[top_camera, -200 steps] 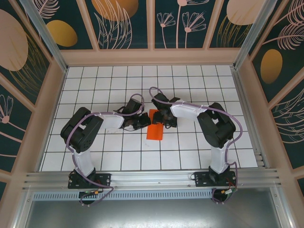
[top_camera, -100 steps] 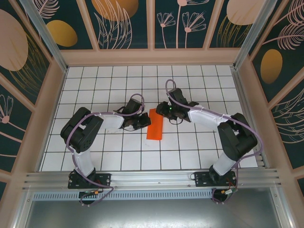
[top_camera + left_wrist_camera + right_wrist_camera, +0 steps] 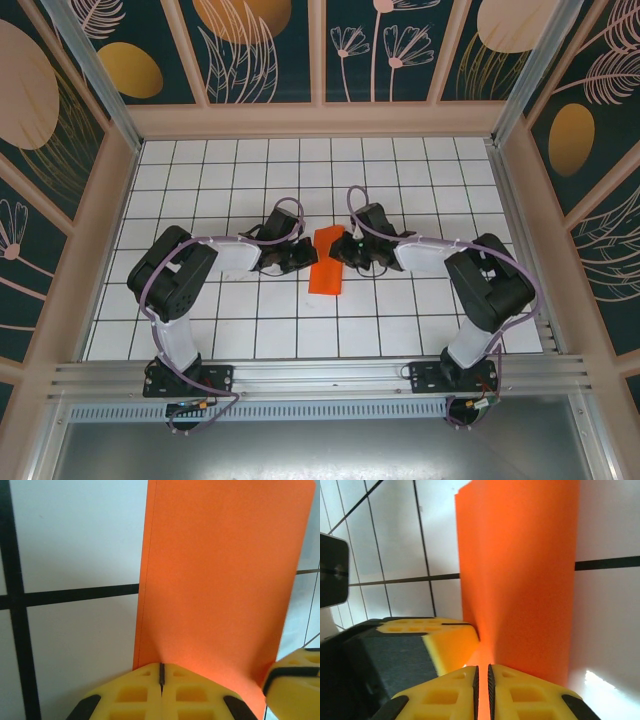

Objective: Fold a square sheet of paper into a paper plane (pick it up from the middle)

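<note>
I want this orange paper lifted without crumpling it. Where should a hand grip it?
Probably mid-length on a long edge of the orange paper, coming in low from the side: it is a thin strip, so only edges can be pinched.

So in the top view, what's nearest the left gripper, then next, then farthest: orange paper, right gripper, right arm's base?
From the left gripper:
1. orange paper, just to its right.
2. right gripper, on the paper's far side.
3. right arm's base, at the near edge.
</note>
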You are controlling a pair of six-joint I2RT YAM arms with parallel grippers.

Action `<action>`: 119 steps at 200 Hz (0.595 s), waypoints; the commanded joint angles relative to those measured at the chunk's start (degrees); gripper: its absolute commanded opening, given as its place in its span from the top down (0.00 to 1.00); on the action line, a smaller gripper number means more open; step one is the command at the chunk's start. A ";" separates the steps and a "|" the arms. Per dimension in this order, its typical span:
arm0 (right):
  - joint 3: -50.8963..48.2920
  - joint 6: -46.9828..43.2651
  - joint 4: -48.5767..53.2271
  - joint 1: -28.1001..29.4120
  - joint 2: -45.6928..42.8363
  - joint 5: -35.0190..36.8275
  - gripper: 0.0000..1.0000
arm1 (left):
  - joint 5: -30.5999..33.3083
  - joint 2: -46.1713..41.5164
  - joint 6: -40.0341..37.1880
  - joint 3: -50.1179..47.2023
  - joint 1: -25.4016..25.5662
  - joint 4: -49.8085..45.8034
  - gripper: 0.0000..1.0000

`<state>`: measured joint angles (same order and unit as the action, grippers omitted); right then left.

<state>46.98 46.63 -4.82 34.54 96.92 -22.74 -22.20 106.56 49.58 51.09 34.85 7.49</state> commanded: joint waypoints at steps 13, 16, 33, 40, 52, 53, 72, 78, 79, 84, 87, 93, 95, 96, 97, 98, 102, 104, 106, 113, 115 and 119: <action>-2.46 -2.68 -3.20 -1.36 1.48 -3.08 0.82 | 3.21 2.33 -1.15 -2.10 0.31 -3.62 1.00; -2.43 -3.02 -2.90 -1.47 1.60 -3.03 0.82 | 3.13 2.31 -1.15 -2.13 0.33 -3.62 1.00; -3.63 -4.25 -2.61 -1.88 1.93 -2.42 0.82 | 3.17 2.25 -1.22 -2.22 0.35 -3.69 1.00; -4.55 -4.50 -3.35 -2.23 1.88 -2.95 0.81 | 3.32 2.24 -1.17 -2.30 0.28 -3.70 1.00; -6.44 -4.74 -5.36 -2.77 1.92 -4.08 0.81 | 3.38 2.16 -1.09 -2.40 0.31 -3.66 1.00; -6.58 -4.77 -5.46 -2.79 1.94 -4.16 0.81 | 3.38 2.16 -1.12 -2.40 0.31 -3.66 1.00; -8.77 -5.15 -6.77 -2.83 1.73 -3.91 0.81 | 3.40 2.18 -1.23 -2.44 0.32 -3.71 1.00; -9.66 -5.28 -7.39 -2.89 1.54 -3.84 0.81 | 3.45 2.15 -1.24 -2.47 0.31 -3.79 1.00; -9.86 -5.26 -7.57 -2.86 1.57 -3.78 0.81 | 3.46 2.15 -1.20 -2.48 0.31 -3.79 1.00; -10.61 -5.24 -8.09 -2.89 1.59 -3.58 0.81 | 3.56 2.16 -1.24 -2.48 0.35 -3.79 1.00; -10.84 -5.26 -8.35 -2.88 1.59 -3.48 0.81 | 3.50 2.16 -1.23 -2.49 0.36 -3.79 1.00; -11.54 -5.26 -8.71 -2.90 1.68 -3.33 0.81 | 3.54 2.16 -1.19 -2.49 0.31 -3.79 1.00; -11.78 -5.26 -8.82 -2.90 1.69 -3.29 0.81 | 3.49 2.16 -1.23 -2.49 0.31 -3.79 1.00; -11.80 -5.29 -8.81 -2.86 1.73 -3.28 0.81 | 3.48 2.16 -1.19 -2.49 0.35 -3.84 1.00; -11.86 -5.26 -8.85 -2.84 1.80 -3.32 0.81 | 3.48 2.16 -1.17 -2.49 0.33 -3.82 1.00; -11.93 -5.25 -8.87 -2.83 1.83 -3.30 0.81 | 3.48 2.16 -1.21 -2.49 0.32 -3.81 1.00; -12.14 -5.24 -8.89 -2.89 1.82 -3.35 0.81 | 3.49 2.15 -1.26 -2.49 0.31 -3.80 1.00; -12.23 -5.24 -8.91 -2.88 1.81 -3.29 0.81 | 3.48 2.15 -1.25 -2.49 0.33 -3.79 1.00; -12.26 -5.28 -8.90 -2.83 1.78 -3.32 0.81 | 3.48 2.16 -1.29 -2.49 0.31 -3.75 1.00; -12.43 -5.24 -8.89 -2.90 1.49 -3.35 0.81 | 3.48 2.15 -1.33 -2.51 0.33 -3.83 1.00; -12.45 -5.24 -8.91 -2.88 1.25 -3.44 0.81 | 3.48 2.11 -1.33 -2.49 0.35 -3.87 1.00; -12.38 -5.16 -8.82 -2.88 0.89 -3.53 0.81 | 3.53 2.17 -1.33 -2.49 0.35 -3.88 1.00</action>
<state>37.21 42.92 -15.29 31.53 97.38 -26.94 -22.20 106.56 49.56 50.63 34.85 8.36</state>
